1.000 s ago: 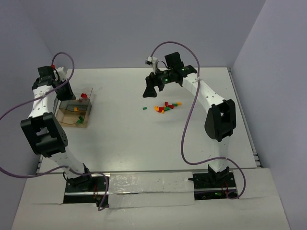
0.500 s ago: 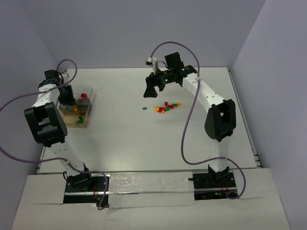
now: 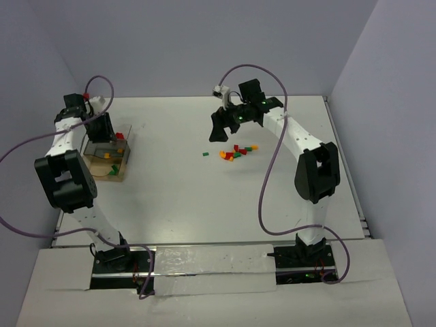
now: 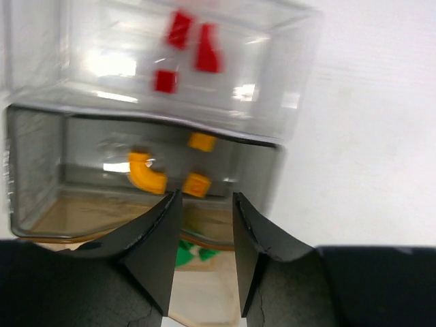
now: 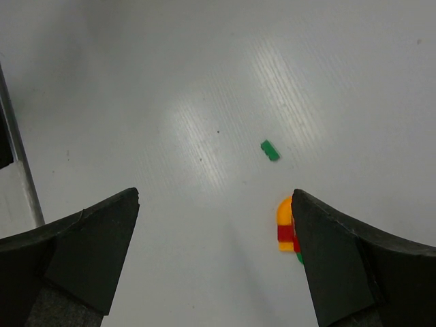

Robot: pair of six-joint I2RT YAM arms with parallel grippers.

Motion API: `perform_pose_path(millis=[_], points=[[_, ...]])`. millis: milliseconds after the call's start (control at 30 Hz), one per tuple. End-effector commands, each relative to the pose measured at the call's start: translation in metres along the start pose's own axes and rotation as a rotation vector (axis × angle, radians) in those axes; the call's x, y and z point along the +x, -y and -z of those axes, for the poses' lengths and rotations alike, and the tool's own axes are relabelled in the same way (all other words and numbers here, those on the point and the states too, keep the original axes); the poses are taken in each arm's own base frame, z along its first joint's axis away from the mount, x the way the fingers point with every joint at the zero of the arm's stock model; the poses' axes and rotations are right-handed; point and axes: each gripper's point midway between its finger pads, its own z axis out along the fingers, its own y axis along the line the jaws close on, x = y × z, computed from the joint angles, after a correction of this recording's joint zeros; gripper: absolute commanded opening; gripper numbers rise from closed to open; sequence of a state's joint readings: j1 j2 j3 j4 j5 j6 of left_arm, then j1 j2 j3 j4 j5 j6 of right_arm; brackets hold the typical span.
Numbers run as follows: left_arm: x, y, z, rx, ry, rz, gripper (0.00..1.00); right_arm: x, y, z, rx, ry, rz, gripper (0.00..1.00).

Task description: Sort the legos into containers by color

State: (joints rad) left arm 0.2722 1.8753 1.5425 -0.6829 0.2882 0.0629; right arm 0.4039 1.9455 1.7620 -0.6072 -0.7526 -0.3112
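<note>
Legos [image 3: 235,151], tiny plastic bricks in red, green and orange-yellow, lie loose near the middle of the white table [image 3: 177,197]. The right gripper [image 5: 214,197] hangs at their eleven o'clock, jaws wide apart and empty. At the table's nine o'clock, the left gripper [image 4: 206,197], jaws partly apart and empty, is over the clear rectangular plastic trays [image 3: 125,155].

White table [image 3: 177,197], plain walls [image 3: 163,48], apparently lilac-tinted

The left gripper [image 4: 204,197] has parted its fingers [image 4: 153,238] partway (nothing shows between them) and edged toward 3 o'clock over the containers [image 3: 127,153]. The right gripper [image 3: 219,133] has drifted slightly toward 3 o'clock, nearer the loose legos [image 3: 235,151].
</note>
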Motion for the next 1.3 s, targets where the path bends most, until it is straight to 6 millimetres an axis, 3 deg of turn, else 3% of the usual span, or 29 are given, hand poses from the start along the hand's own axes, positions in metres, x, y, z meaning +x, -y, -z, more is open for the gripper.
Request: perform_pose_path(millis=[0, 33, 133, 233, 400, 533, 667, 800, 1067, 1267], points=[[-0.038, 0.113, 0.058, 0.256, 0.169, -0.281, 0.45, -0.014, 0.012, 0.048, 0.115, 0.079, -0.007, 1.00], [-0.023, 0.142, 0.058, 0.323, 0.143, -0.345, 0.46, 0.002, 0.022, 0.058, 0.147, 0.066, -0.047, 1.00], [0.018, 0.198, 0.050, 0.463, 0.066, -0.429, 0.47, 0.032, 0.035, 0.076, 0.201, 0.049, -0.109, 1.00], [0.042, 0.229, 0.037, 0.530, 0.023, -0.460, 0.47, 0.051, 0.054, 0.097, 0.269, 0.059, -0.160, 1.00], [0.081, 0.275, -0.010, 0.584, -0.049, -0.622, 0.49, 0.079, 0.075, 0.125, 0.385, 0.061, -0.218, 1.00], [0.091, 0.294, -0.043, 0.582, -0.057, -0.669, 0.49, 0.105, 0.082, 0.136, 0.453, 0.004, -0.255, 0.98], [0.082, 0.313, -0.082, 0.599, -0.086, -0.597, 0.49, 0.108, 0.074, 0.144, 0.476, 0.026, -0.273, 0.98], [0.083, 0.324, -0.106, 0.579, -0.113, -0.605, 0.48, 0.108, 0.075, 0.148, 0.503, 0.047, -0.221, 0.99], [0.108, 0.340, -0.131, 0.543, -0.129, -0.698, 0.48, 0.102, 0.069, 0.145, 0.455, 0.075, -0.197, 0.99], [0.134, 0.333, -0.136, 0.567, -0.234, -0.724, 0.47, 0.105, 0.065, 0.153, 0.458, 0.077, -0.152, 0.99]])
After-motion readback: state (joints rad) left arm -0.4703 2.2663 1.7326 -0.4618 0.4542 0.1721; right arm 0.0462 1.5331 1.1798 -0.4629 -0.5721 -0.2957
